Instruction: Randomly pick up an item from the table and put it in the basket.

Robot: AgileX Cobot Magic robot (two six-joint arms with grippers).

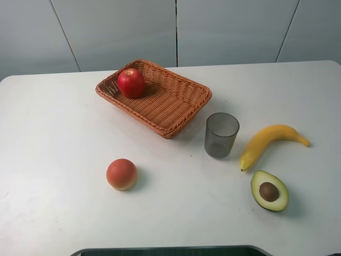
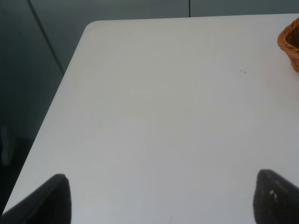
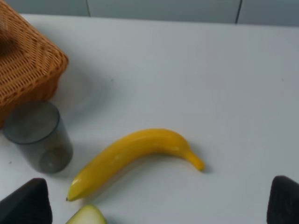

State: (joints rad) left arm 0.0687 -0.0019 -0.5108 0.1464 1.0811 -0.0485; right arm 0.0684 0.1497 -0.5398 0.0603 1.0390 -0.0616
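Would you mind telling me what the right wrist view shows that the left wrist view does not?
Only the right wrist view shows the banana, the grey cup and a sliver of the avocado half. Only the left wrist view shows the table's rounded corner and the dark floor beyond it. Both share the white table, a corner of the basket, and two dark gripper fingertips over the tabletop.

Very little of the robot is seen. In the left wrist view, two dark fingertips (image 2: 275,198) of the left gripper (image 2: 161,200) are shown. They are black and dull, with rounded tops, and a few tiny pale specks are seen on one. In the right wrist view, two black fingertips (image 3: 25,203) of the right gripper (image 3: 156,205) are shown, smooth and rounded too. In the high view, a thin dark curved edge (image 1: 170,249) is seen at the near side.
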